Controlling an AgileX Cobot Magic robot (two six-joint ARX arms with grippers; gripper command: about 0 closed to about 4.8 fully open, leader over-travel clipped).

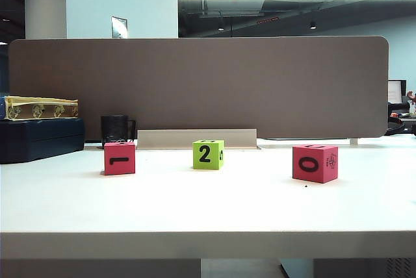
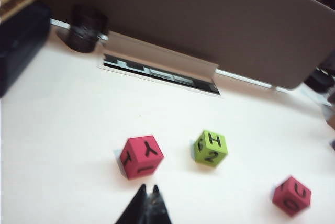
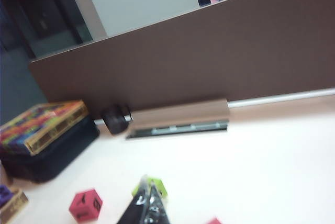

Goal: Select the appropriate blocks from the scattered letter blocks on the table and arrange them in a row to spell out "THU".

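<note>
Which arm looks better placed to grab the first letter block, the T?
Probably the left. Its shut gripper is still high above the table, but points toward the red T block. The right gripper, also shut, points at the green block instead.

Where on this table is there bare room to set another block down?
Bare table runs from the three letter blocks to the front edge, and between the lime green block and each red block. It is crowded at the back left: black mug, dark case.
</note>
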